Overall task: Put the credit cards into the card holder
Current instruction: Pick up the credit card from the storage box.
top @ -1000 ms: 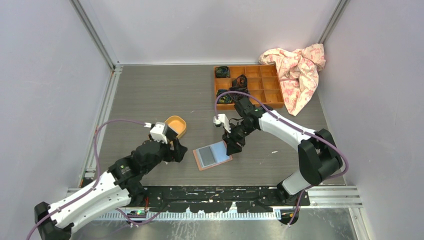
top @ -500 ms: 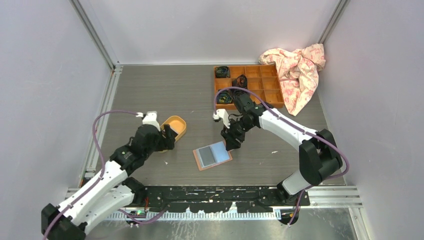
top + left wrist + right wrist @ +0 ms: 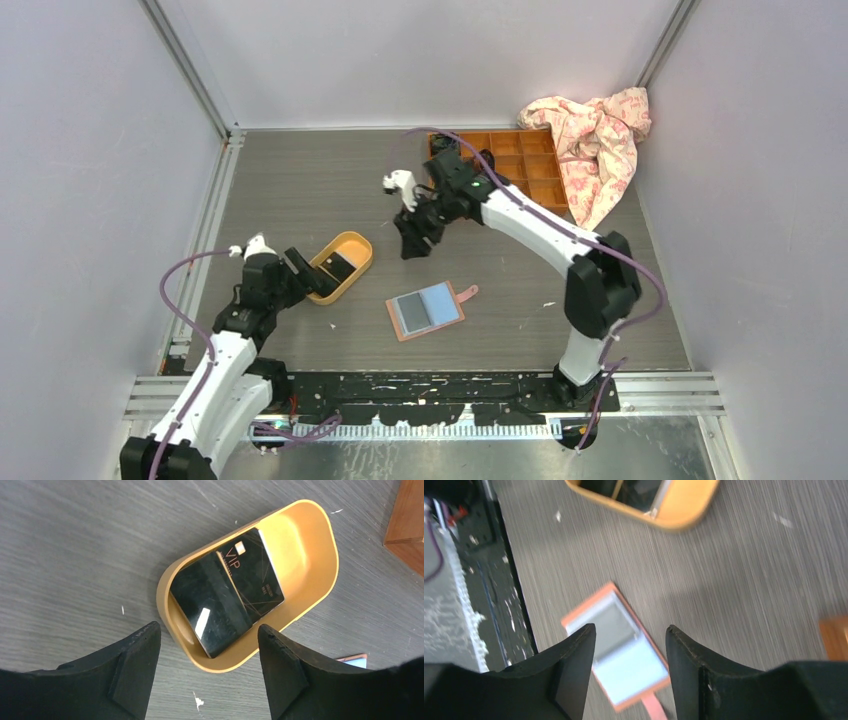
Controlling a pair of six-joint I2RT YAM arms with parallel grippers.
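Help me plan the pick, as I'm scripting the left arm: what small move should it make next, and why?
Probably lower the left gripper to the near end of the yellow tray, to steady it. Its jaws stand open with nothing held, the card lies in the yellow tray framed between them in the wrist view, and the card holder lies open, apart from the tray.

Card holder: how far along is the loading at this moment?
Done: the card holder lies open on the table; whether any card already sits in its pockets cannot be told. In hand: nothing; the left jaws hang open over the yellow tray, the right jaws open and empty above the table. Left: the black cards in that tray must be picked up and slid in.
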